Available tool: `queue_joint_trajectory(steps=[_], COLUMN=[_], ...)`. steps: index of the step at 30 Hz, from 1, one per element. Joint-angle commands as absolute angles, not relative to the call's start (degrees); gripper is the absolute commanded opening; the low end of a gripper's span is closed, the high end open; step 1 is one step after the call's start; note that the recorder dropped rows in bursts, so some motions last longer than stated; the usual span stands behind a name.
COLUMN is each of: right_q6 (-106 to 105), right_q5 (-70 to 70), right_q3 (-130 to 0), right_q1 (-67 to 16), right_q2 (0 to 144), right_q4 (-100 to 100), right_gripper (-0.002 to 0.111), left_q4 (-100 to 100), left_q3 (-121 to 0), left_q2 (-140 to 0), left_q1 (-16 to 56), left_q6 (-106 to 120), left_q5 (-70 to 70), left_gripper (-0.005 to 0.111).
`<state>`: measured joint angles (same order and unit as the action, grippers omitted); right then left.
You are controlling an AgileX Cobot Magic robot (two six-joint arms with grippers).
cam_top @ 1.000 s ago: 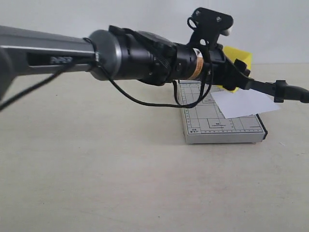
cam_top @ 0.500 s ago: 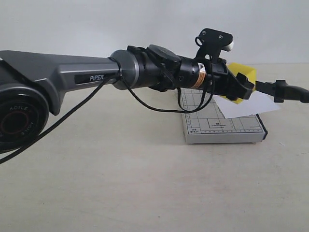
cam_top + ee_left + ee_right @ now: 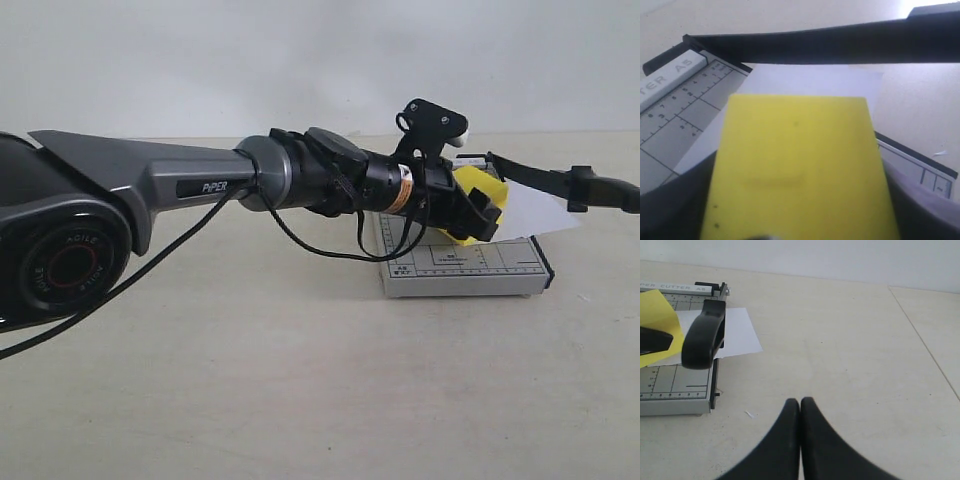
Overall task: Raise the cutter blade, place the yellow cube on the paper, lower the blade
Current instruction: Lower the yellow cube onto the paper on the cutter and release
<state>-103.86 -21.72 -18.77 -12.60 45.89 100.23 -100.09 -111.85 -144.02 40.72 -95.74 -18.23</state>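
My left gripper (image 3: 482,212) reaches across from the left, shut on the yellow cube (image 3: 474,192). The cube is low over the near part of the paper (image 3: 538,211), and I cannot tell whether it touches. In the left wrist view the yellow cube (image 3: 797,165) fills the space between the dark fingers (image 3: 670,200), with the paper (image 3: 810,80) behind it. The cutter blade (image 3: 560,180) stands raised above the grey board (image 3: 465,268); nothing grips its thick handle (image 3: 704,337). My right gripper (image 3: 800,404) is shut and empty over bare table, well away from the board (image 3: 675,385).
The left arm's grey and black forearm (image 3: 200,180) and its looping cable (image 3: 320,245) span the left half of the exterior view. A tabletop seam (image 3: 922,340) runs to the right of the right gripper. A pale wall closes the back.
The left arm has dropped lower and drawn back a little, bringing the yellow cube down from above the board to just over the paper. The blade stays raised.
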Motion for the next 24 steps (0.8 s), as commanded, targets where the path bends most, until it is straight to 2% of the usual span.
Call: queue_joint_trajectory(steps=[1, 4, 7, 13, 15, 19, 24], right_q6=[-103.83, -103.71, -103.71, -103.71, -103.58, -103.36, -103.36], right_q5=[-21.33, -21.10, -21.10, -21.10, -21.11, -21.11, -20.92], right_q3=[-18.67, -18.67, -18.67, -18.67, -18.67, -18.67, -18.67], right_q1=[-12.52, -12.52, -12.52, -12.52, -12.52, -12.52, -12.52], right_q2=[45.85, 45.85, 45.85, 45.85, 45.85, 45.85, 45.85], right_q4=[99.95, 99.95, 99.95, 99.95, 99.95, 99.95, 99.95], right_gripper=[0.000, 0.000, 0.000, 0.000, 0.000, 0.000, 0.000], left_q4=[-99.95, -99.95, -99.95, -99.95, -99.56, -97.85, -98.08], left_q3=[-112.19, -112.19, -112.19, -112.19, -112.19, -112.19, -112.19], left_q2=[-143.95, -144.29, -144.34, -144.34, -144.34, -144.06, -141.72], left_q1=[40.63, 40.63, 40.63, 40.63, 40.63, 40.63, 40.49], left_q6=[-94.15, -92.42, -91.39, -91.58, -91.58, -91.58, -91.58], left_q5=[-18.05, -18.21, -18.04, -17.70, -17.33, -16.04, -15.92], left_gripper=[0.005, 0.005, 0.016, 0.061, 0.073, 0.083, 0.083])
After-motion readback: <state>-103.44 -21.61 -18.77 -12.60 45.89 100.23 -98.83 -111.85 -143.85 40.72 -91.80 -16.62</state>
